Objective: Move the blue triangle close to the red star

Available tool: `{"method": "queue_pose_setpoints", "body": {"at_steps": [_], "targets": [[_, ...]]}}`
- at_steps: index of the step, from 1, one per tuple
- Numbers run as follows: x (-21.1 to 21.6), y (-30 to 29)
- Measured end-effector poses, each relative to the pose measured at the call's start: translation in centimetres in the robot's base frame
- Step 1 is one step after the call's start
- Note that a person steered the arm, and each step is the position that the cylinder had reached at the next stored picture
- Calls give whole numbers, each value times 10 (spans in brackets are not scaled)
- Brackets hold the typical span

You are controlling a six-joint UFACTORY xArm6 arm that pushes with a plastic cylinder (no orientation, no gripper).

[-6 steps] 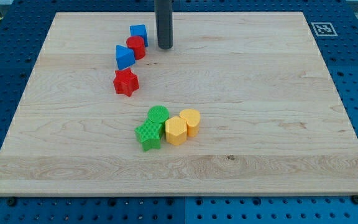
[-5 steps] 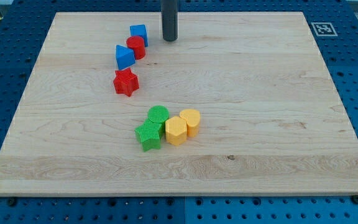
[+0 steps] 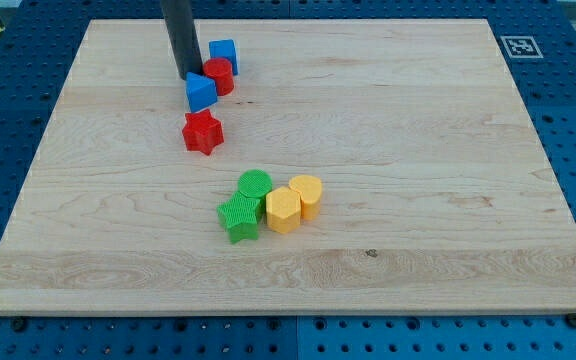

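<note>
The blue triangle point(image 3: 200, 93) lies on the wooden board at the upper left. The red star point(image 3: 203, 132) sits just below it with a small gap between them. My tip point(image 3: 187, 75) stands at the triangle's upper left edge, touching or nearly touching it. A red cylinder point(image 3: 219, 76) sits against the triangle's upper right, and a blue cube-like block point(image 3: 224, 54) lies just above that cylinder.
A cluster lies near the board's middle: a green cylinder point(image 3: 255, 185), a green star point(image 3: 238, 217), a yellow hexagonal block point(image 3: 283, 211) and a yellow heart-shaped block. A fiducial marker point(image 3: 520, 46) is at the view's top right. The board point(image 3: 418, 150) is ringed by blue pegboard.
My tip has moved from the right of the blue cube and red cylinder across to the left, and now stands at the blue triangle's upper left. The blocks have not visibly moved.
</note>
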State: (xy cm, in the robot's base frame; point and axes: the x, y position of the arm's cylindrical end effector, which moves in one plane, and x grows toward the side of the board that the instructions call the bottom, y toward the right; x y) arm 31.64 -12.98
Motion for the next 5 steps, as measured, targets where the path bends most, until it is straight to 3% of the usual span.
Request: {"method": "queue_pose_setpoints", "body": {"at_steps": [4, 5], "targets": [[34, 0], [20, -23]]}}
